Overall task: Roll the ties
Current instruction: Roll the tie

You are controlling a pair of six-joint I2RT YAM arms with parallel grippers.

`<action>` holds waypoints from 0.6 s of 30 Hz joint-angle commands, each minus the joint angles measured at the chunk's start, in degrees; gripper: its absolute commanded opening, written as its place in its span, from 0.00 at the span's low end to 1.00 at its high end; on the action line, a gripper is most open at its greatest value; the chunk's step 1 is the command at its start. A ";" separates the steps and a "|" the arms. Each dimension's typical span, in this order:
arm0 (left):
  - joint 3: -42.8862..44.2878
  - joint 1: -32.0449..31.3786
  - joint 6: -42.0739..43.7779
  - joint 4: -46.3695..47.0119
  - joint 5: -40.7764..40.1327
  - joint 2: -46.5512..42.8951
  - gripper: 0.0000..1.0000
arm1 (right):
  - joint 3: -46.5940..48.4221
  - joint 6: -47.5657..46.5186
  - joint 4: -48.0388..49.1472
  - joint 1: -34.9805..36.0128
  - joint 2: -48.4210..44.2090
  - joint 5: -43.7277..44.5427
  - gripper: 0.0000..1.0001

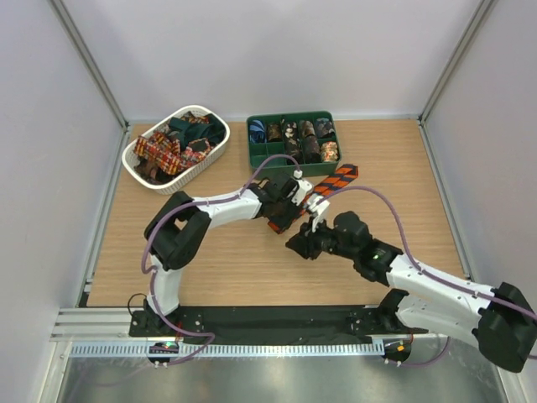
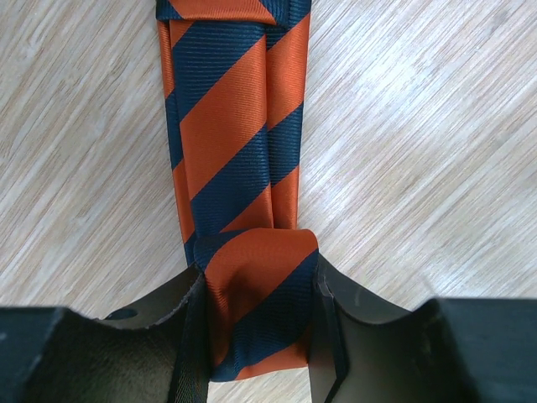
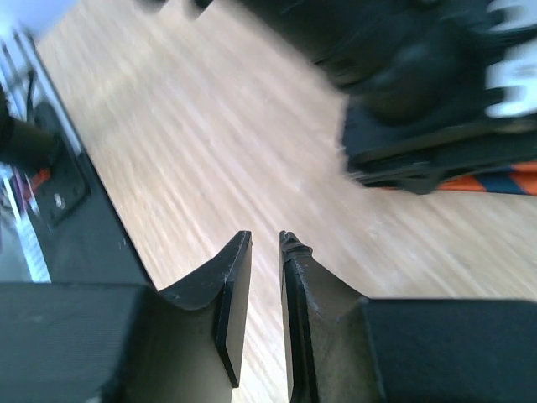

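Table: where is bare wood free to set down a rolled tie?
Free: wood right of the green tray, up to the wall; wood between the left arm and right arm, near their bases. Crowded: the centre, where both arms meet at the striped tie.

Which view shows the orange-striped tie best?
The left wrist view: the tie fills the frame, its folded end pinched in the left gripper. The top view shows only its far end beyond the arms; the right wrist, a blurred sliver.
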 commanded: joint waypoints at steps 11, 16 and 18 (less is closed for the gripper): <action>2.43 -0.28 -2.71 -17.76 4.03 10.41 0.14 | 24.23 -17.48 -19.37 25.82 28.02 44.19 0.36; 4.10 -0.28 -2.71 -20.13 5.09 12.17 0.13 | 38.39 -18.98 -32.82 30.14 44.26 56.01 0.48; 4.45 -0.37 -2.62 -20.48 5.35 12.61 0.12 | 42.08 -19.16 -35.64 31.28 48.76 59.53 0.49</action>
